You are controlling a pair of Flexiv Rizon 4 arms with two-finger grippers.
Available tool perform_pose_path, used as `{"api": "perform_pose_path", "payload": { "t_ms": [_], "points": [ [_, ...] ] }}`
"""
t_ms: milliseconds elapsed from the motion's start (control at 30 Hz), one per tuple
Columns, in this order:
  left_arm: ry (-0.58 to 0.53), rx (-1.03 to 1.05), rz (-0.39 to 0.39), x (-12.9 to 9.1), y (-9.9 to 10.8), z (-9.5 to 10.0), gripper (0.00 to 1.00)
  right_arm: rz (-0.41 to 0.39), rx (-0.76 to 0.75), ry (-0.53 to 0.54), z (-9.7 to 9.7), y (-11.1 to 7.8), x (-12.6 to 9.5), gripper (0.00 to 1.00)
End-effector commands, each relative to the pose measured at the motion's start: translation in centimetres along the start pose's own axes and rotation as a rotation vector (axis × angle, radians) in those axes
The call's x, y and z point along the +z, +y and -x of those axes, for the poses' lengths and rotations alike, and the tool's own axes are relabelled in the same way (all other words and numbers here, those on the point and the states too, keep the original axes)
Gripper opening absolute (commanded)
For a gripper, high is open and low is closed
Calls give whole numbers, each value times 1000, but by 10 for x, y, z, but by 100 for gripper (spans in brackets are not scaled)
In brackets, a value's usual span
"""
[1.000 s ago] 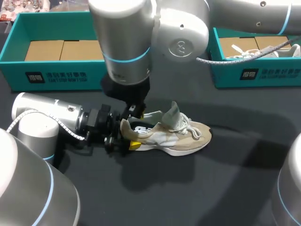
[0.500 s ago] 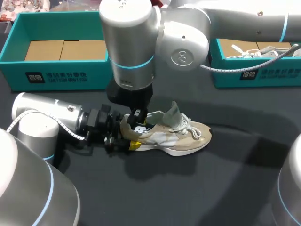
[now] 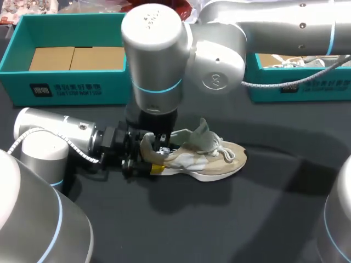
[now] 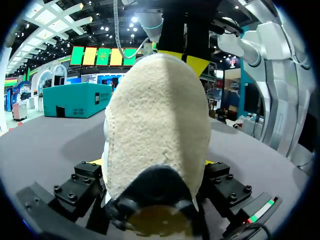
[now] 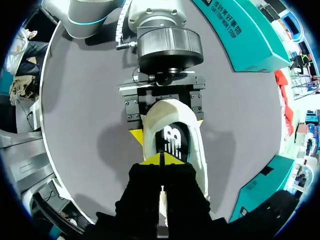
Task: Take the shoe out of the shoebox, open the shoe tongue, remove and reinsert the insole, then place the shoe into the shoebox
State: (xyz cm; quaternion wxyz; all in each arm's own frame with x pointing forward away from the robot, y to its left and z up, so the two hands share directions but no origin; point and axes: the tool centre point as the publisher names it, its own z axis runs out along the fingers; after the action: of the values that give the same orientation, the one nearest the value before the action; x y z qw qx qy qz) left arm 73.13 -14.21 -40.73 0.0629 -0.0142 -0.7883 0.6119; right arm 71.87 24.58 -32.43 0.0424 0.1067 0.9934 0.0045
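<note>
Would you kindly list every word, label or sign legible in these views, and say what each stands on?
Left shoebox front: white print, too small to read.
Right shoebox front: white print, too small to read.
Insole inside the shoe: a white logo, no legible words.

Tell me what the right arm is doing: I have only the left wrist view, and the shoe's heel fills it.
Observer: The right arm stands over the shoe, its jaws down in the opening behind the tongue.
Operator: Open or shut?
Observer: Shut, tips together over the insole; whether they pinch it I cannot tell.
Operator: Tongue up?
Observer: Yes, raised, with loose laces on its toe side.
</note>
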Motion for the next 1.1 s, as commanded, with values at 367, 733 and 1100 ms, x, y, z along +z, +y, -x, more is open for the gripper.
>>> {"api": "perform_pose_path", "payload": {
  "t_ms": [367,733,1100],
  "points": [
    [-2,-1,0,0,4,-1,0,41,-3,19,4,-11,12,0],
    [-2,-1,0,0,4,-1,0,91,-39,17,18,-10,41,0],
    [-2,-1,0,0,4,-1,0,72,45,-14,24,-27,63,0]
  ]
}}
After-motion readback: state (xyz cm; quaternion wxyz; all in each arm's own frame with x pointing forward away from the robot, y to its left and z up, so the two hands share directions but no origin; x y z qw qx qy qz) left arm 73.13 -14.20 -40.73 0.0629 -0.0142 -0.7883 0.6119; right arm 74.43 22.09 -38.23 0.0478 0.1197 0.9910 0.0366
